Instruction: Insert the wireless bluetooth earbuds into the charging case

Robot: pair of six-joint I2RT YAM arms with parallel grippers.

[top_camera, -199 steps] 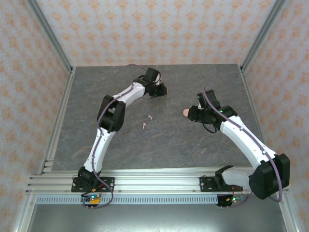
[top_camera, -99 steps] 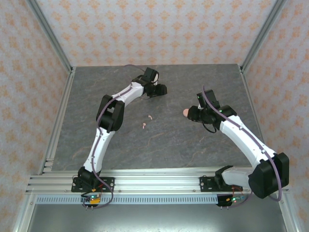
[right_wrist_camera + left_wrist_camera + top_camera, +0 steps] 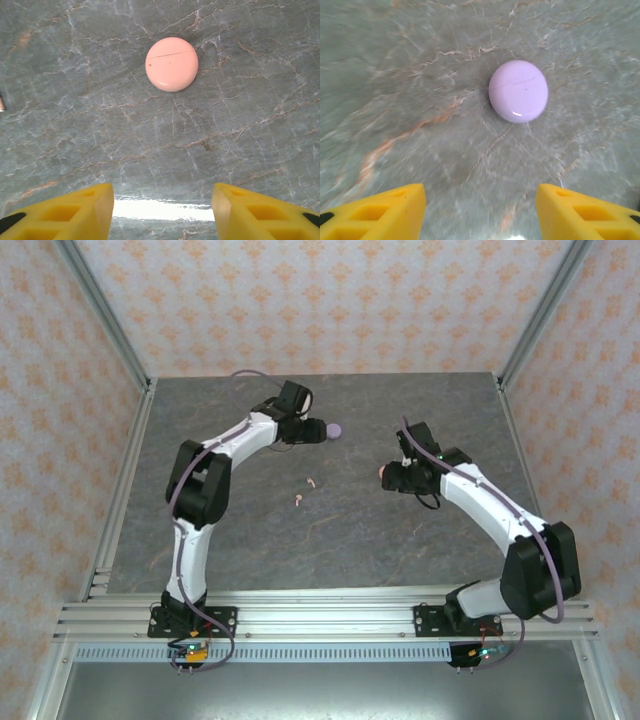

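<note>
The far charging case (image 3: 335, 429) lies on the desk (image 3: 420, 540), just right of the left pincer (image 3: 314, 430). The near charging case (image 3: 384, 473) lies farther right, just left of the right pincer (image 3: 398, 478). Between the arms, one earbud (image 3: 312, 482) lies before the far charging case, with the second earbud (image 3: 298, 500) just nearer and left of it.

Grey marbled table (image 3: 330, 540), patterned walls (image 3: 300, 300)

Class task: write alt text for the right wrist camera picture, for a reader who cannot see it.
A round pink case, lid shut, lies on a grey marbled table. In the foreground the right hand shows its two yellow fingers wide apart, with nothing between them, short of the case and not touching it.
</note>
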